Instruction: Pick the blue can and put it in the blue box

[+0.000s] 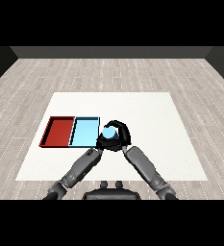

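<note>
Table (147, 115) in white, and the count on it is short: two trays, one can, two hands. One red tray (59, 130) lies at the far left, one light blue tray (84, 132) sits right beside it, the pair touching along their shared edge. One blue can (109, 133) is just to the right of the blue tray, close by its right rim, outside it and not over it. The right hand (122, 136) has the can, black fingers curled over its top and far side. The left hand (104, 143) is crowded in at the can's lower left, right against the other hand; its fingers merge into the same dark cluster, so I cannot tell how they stand. Both grey forearms angle in from the lower corners and meet at the can.
</note>
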You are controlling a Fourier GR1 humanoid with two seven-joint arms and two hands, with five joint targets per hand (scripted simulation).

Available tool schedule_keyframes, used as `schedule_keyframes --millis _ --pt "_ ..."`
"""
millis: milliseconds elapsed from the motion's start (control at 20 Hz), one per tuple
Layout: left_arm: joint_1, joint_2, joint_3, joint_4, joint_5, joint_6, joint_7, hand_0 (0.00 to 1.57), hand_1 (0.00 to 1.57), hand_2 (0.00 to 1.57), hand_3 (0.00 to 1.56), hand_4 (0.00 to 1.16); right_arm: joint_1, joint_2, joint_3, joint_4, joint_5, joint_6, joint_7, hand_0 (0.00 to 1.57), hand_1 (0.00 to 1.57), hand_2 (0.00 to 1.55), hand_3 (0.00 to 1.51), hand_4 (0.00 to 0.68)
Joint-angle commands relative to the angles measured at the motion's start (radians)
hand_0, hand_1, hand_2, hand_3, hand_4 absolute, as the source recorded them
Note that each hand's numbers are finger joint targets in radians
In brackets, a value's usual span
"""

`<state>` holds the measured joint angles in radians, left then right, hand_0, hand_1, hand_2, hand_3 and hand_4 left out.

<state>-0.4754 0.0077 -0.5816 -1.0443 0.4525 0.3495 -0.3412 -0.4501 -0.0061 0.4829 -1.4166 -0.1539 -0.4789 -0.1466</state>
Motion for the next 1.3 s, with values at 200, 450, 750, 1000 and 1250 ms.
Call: schedule_keyframes --millis 200,450,750,1000,1250 --pt "-0.050 -0.007 -0.042 0.070 0.249 0.047 -0.145 1.57 1.57 1.53 1.32 0.67 0.010 0.005 0.057 -0.009 -0.102 -0.034 -0.070 1.46 1.46 1.44 1.39 0.621" --pt "-0.090 -0.007 -0.109 0.069 0.320 0.099 -0.190 1.57 1.57 1.57 1.50 0.91 0.025 0.006 0.036 -0.037 -0.081 -0.037 -0.024 1.44 1.44 1.44 1.39 0.617" --pt "-0.031 -0.007 -0.049 0.125 0.258 0.013 -0.322 1.57 1.57 1.57 1.53 1.10 -0.023 0.006 0.029 -0.028 -0.155 -0.017 -0.026 1.29 1.29 1.35 1.29 0.473" --pt "-0.052 -0.007 -0.037 0.116 0.247 0.051 -0.311 1.57 1.57 1.57 1.54 1.12 0.012 -0.011 0.017 -0.011 -0.052 0.065 0.016 0.00 0.00 0.00 0.00 0.000" --pt "0.050 0.019 -0.009 0.003 0.174 0.034 -0.268 1.57 1.57 1.57 1.53 1.13 -0.008 0.006 0.011 0.001 -0.033 0.068 0.061 0.00 0.00 0.00 0.00 0.000"
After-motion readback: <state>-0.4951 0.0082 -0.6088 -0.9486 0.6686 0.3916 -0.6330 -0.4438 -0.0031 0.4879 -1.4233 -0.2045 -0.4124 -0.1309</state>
